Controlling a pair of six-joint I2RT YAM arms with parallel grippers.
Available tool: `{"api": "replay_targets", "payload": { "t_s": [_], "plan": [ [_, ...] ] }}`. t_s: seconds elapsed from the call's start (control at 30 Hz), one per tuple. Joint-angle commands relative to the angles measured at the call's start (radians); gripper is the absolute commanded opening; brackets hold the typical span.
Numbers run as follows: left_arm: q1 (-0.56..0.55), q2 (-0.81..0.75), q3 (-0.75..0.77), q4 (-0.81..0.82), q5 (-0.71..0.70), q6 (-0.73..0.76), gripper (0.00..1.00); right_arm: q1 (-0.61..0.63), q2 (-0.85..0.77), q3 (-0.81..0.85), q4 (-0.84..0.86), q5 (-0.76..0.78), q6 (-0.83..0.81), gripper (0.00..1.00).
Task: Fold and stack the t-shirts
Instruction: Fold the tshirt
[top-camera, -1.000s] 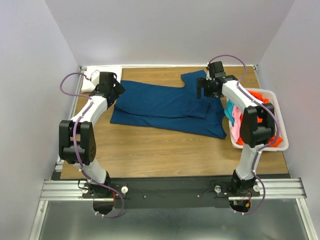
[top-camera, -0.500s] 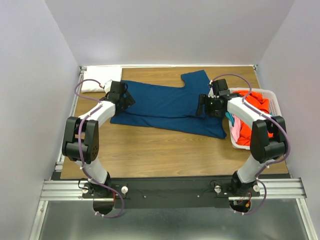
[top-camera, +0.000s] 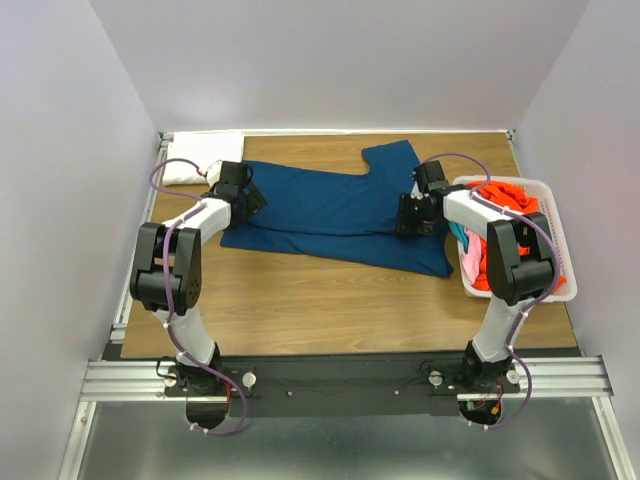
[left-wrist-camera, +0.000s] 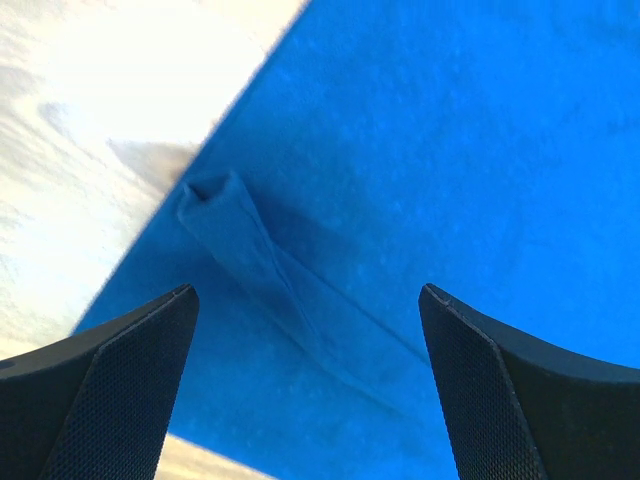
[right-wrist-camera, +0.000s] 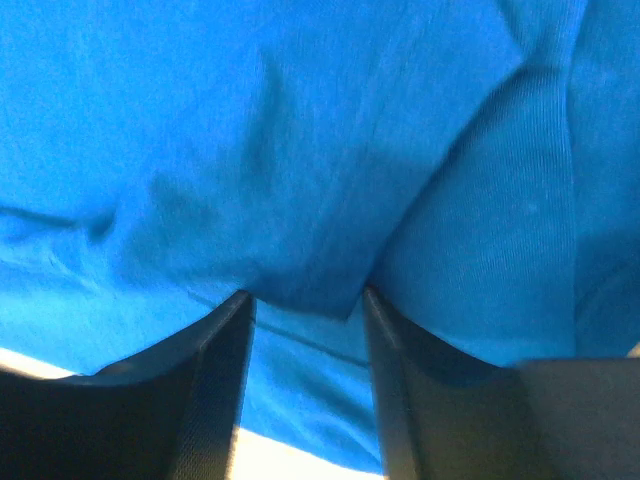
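Observation:
A large navy blue t-shirt (top-camera: 330, 205) lies spread and partly folded across the back of the table. My left gripper (top-camera: 250, 197) hovers low over its left edge, jaws wide open and empty; in the left wrist view (left-wrist-camera: 307, 290) a small creased hem corner (left-wrist-camera: 215, 200) lies between the fingers. My right gripper (top-camera: 410, 218) is down on the shirt's right part near the sleeve. In the right wrist view (right-wrist-camera: 306, 294) its jaws are open, with a folded flap corner (right-wrist-camera: 310, 285) between the fingertips. A folded white t-shirt (top-camera: 200, 158) lies at the back left corner.
A white slatted basket (top-camera: 520, 297) stands at the right edge, holding orange (top-camera: 505, 195), pink (top-camera: 470, 262) and teal (top-camera: 457, 228) shirts. Bare wood table (top-camera: 320, 300) shows in front of the navy shirt. Walls close in on three sides.
My left gripper has lowered over the navy shirt's left edge. My right gripper has come toward me and lowered onto the shirt's right part.

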Motion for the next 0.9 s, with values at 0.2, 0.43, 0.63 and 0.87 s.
{"api": "replay_targets", "payload": {
  "t_s": [0.2,0.43,0.63,0.87],
  "plan": [
    [0.018,0.072,0.075,0.036,-0.025,0.012,0.98,0.005,0.039,0.084,0.039,0.067,-0.002,0.27],
    [0.025,0.101,0.119,0.035,-0.037,0.006,0.98,0.005,0.082,0.182,0.048,0.076,-0.031,0.01],
    [0.033,0.13,0.161,0.032,-0.042,0.005,0.98,0.005,0.165,0.297,0.048,0.036,-0.059,0.01],
    [0.039,0.135,0.211,0.015,-0.044,0.003,0.98,0.005,0.265,0.444,0.039,0.079,-0.087,0.27]
  ]
}}
